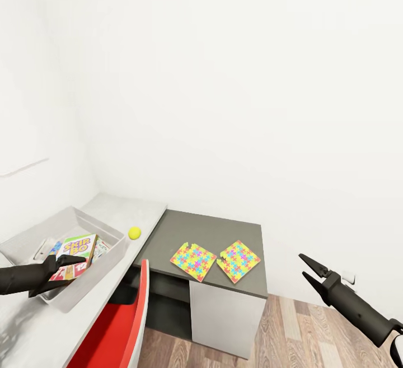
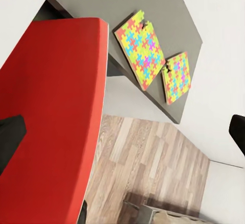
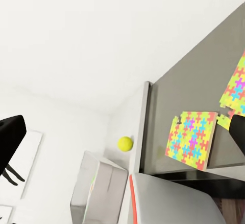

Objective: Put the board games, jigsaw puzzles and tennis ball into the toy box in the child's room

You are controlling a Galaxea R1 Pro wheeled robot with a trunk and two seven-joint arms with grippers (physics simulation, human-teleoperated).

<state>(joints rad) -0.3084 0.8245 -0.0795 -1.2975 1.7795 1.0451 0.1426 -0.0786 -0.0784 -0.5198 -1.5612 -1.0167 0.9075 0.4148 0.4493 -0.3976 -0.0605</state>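
White walls enclose table, wood floor beneath

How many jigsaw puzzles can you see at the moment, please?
2: both lie flat side by side on the dark grey side unit, one nearer the tennis ball, the other beside it. None seems hidden.

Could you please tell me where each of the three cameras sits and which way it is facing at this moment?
Head view: high on the robot, facing forward and down at the toy box, tennis ball and jigsaw puzzles; left gripper and right gripper show.
Left wrist view: near the left gripper, facing past the red chair to the puzzles and wood floor.
Right wrist view: near the right gripper, facing the ball, box and puzzles.
All three views share the puzzles.
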